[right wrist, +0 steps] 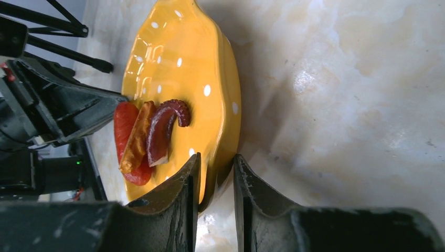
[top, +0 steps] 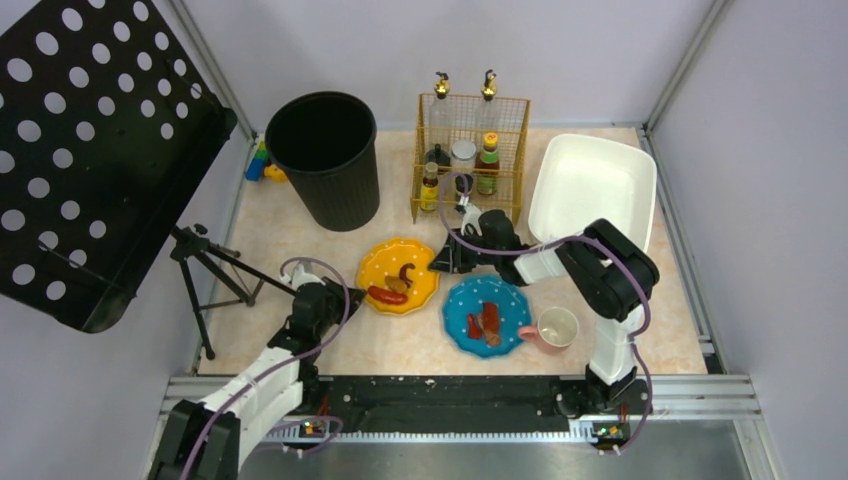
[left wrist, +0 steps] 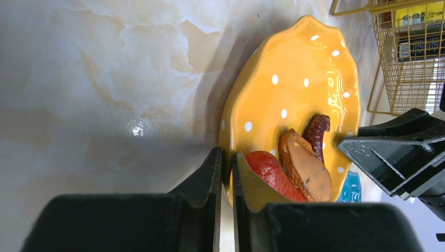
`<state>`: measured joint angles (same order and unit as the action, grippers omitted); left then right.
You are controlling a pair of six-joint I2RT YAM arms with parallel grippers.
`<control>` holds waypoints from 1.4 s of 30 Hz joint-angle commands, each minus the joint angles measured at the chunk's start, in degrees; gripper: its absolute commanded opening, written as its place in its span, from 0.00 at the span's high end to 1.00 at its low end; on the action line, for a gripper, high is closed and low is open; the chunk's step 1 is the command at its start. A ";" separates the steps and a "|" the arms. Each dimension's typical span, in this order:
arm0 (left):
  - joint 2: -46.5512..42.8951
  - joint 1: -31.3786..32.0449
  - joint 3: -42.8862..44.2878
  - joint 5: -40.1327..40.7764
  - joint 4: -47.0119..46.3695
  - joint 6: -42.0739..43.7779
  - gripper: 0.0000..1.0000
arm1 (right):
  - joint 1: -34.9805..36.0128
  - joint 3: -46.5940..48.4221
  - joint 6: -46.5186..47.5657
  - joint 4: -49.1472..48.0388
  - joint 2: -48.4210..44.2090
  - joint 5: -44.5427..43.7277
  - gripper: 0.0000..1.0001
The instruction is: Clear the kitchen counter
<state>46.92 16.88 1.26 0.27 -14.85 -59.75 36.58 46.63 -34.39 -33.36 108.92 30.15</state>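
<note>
Two grippers at one yellow plate (top: 375,262), mid kitchen counter (top: 400,350), beside the blue plate (top: 458,300); my left gripper (left wrist: 226,155) is clamped on its rim, my right gripper (right wrist: 216,157) straddles the opposite rim, jaws narrow, can't tell if pinching yet

A yellow scalloped ceramic plate (top: 385,255) is lying on the pale marbled counter (top: 330,350), a blue scalloped ceramic plate (top: 510,298) sitting right of and nearer than it, a pink ceramic mug (top: 557,328) standing just beside that plate's right edge. Behind, a black round plastic bin (top: 325,165) is standing left, a gold wire rack (top: 505,150) centre, a white rectangular plastic tub (top: 590,185) right.
</note>
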 commanded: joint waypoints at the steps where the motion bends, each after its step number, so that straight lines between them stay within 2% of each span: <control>1: -1.59 1.22 -5.96 -6.26 4.90 -0.44 1.00 | 5.64 -0.70 -10.45 -8.87 -0.32 16.11 0.94; 3: -1.47 1.22 -5.92 -6.41 4.89 -0.31 1.00 | 5.98 -1.03 -12.47 -11.62 -0.02 16.52 0.87; 10: 1.35 1.22 -5.82 -6.81 2.75 -0.19 1.00 | 7.58 0.57 -14.75 -13.90 2.75 16.30 0.73; 18: 2.23 1.22 -5.92 -7.23 1.97 -0.25 1.00 | 8.52 1.98 -15.15 -14.16 4.38 16.41 0.63; 21: 2.17 1.22 -5.94 -7.21 2.09 -0.20 1.00 | 8.78 2.21 -15.28 -14.27 4.67 16.69 0.62; 24: 2.25 1.18 -5.84 -7.22 2.03 -0.20 1.00 | 8.87 2.32 -15.27 -14.41 4.72 16.51 0.65; 26: 2.28 1.22 -5.81 -7.26 2.05 -0.15 1.00 | 8.91 2.32 -15.33 -14.34 4.67 16.36 0.70; 34: 1.35 1.22 -5.57 -7.72 3.33 0.59 1.00 | 8.87 1.59 -15.88 -14.66 4.35 15.20 1.00; 39: -1.55 1.22 -2.01 -8.34 10.69 3.58 0.99 | 8.89 0.89 -18.06 -16.82 4.78 14.59 1.00; 42: -4.06 1.19 -1.83 -8.15 12.96 3.93 0.92 | 8.90 0.42 -18.69 -17.53 4.25 14.47 1.00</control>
<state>44.56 16.75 1.21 0.49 -11.22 -56.49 40.25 46.59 -52.75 -44.56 113.43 36.60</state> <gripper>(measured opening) 0.127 0.329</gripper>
